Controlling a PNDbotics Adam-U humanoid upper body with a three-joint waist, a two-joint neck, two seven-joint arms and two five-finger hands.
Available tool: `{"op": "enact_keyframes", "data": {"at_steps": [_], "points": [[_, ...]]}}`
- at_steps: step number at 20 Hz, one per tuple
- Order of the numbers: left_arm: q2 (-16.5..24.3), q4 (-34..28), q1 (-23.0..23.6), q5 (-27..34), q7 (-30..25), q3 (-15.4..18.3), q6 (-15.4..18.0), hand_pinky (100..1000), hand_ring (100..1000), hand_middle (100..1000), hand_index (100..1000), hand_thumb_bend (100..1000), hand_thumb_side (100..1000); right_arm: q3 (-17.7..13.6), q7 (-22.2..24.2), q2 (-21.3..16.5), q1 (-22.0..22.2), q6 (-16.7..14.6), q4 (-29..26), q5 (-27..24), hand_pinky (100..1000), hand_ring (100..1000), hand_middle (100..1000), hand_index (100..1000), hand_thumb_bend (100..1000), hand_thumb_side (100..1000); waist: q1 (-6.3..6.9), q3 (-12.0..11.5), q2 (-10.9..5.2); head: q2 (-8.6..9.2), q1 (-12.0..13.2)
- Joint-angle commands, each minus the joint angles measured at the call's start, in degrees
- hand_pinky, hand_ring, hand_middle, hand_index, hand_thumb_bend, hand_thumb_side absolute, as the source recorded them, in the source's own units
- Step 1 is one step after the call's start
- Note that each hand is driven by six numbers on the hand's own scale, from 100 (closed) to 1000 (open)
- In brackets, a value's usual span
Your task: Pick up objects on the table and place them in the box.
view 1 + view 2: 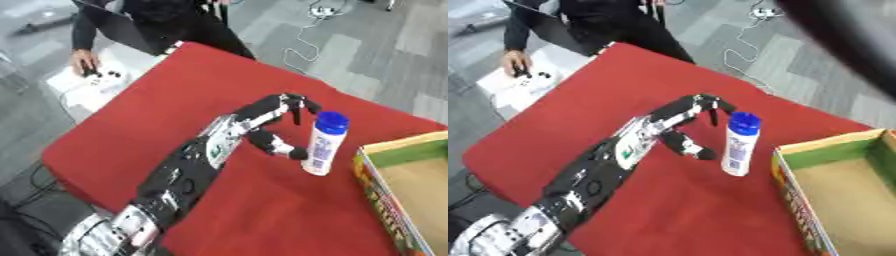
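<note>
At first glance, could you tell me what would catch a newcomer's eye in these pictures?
The black and silver left hand reaches across the red table from the lower left, its fingers and thumb open just left of, but not closed on, a white bottle with a blue cap standing upright. Just right of the bottle, an open cardboard box with a green inner wall sits at the table's right edge.

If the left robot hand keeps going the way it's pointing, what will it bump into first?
Most likely the white bottle with the blue cap. The left robot hand points at it, thumb nearly at its side. The box lies farther on. Whether they already touch is hard to tell.
</note>
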State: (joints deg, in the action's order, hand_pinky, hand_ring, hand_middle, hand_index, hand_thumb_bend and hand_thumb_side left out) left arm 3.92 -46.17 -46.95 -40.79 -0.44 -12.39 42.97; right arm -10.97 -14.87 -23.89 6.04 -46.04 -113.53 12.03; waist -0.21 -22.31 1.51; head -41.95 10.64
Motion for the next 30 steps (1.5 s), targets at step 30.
{"op": "enact_keyframes", "data": {"at_steps": [30], "points": [[-0.9,7.2,-4.5,-12.3,6.3,5.1,-1.2,702,556,750,890,688,959,-0.1,3.8,-1.9,-2.9,1.2,-1.1,-4.0,100,283,333,397,124,936,-0.35,2.0,0.17,0.37,8.0]]}}
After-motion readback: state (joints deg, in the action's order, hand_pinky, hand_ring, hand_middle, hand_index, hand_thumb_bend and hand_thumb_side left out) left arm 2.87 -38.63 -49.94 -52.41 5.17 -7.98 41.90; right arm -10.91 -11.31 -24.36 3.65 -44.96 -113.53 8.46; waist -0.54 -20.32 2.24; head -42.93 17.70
